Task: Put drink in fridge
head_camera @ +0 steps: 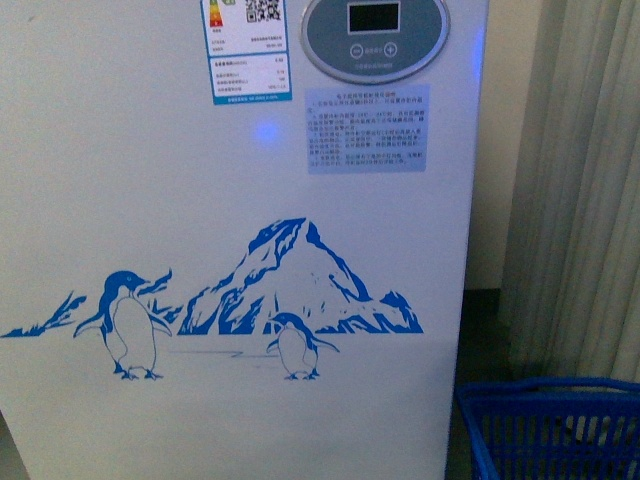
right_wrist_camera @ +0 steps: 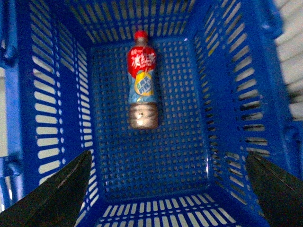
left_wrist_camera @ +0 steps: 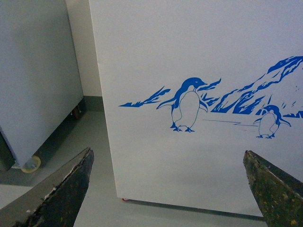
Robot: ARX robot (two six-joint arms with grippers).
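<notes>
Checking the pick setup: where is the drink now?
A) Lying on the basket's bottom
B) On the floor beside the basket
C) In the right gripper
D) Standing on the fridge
A: the right wrist view shows the drink lying on its side on the bottom of the basket, with the right gripper open and empty.

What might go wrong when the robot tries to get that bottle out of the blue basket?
The drink lies on its side on the basket floor, so it may roll when the open right gripper closes on it. The basket walls stand high around it, so the fingers may bump them. The fridge lid is out of view, so it may be shut.
</notes>
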